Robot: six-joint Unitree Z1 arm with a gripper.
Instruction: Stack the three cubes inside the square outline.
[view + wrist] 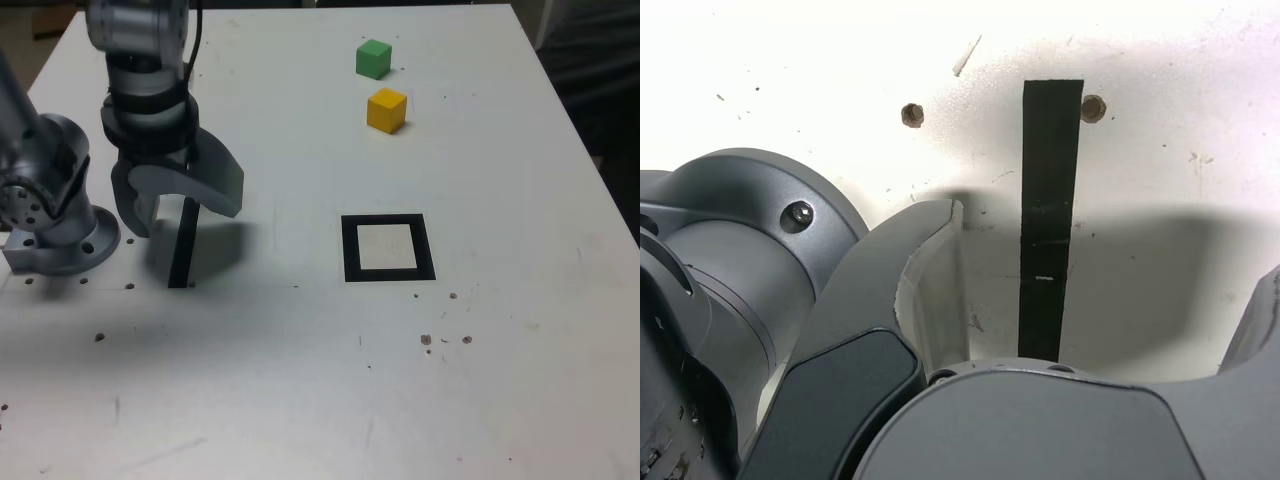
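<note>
Hovering over the white table [300, 380], my gripper [172, 212] hangs with jaws spread apart and nothing between them. A narrow black tape strip [183, 245] lies on the surface directly beneath; the wrist view shows that strip [1048, 220] running up between my two fingers [915, 270], with two small holes in the tabletop on either side of it near its far end. My base [55, 225] sits just beside me toward the exterior view's left.

Square outline [388, 247]: black frame, pale centre, flat on the table, well apart from me toward the exterior view's right. Nothing inside it.

Yellow cube [386, 110]: farther back than the outline, resting on the table. Green cube [373, 58]: just behind the yellow one, near but not touching. Red cube: not seen in either view.

Small dark specks dot the near part of the table.
</note>
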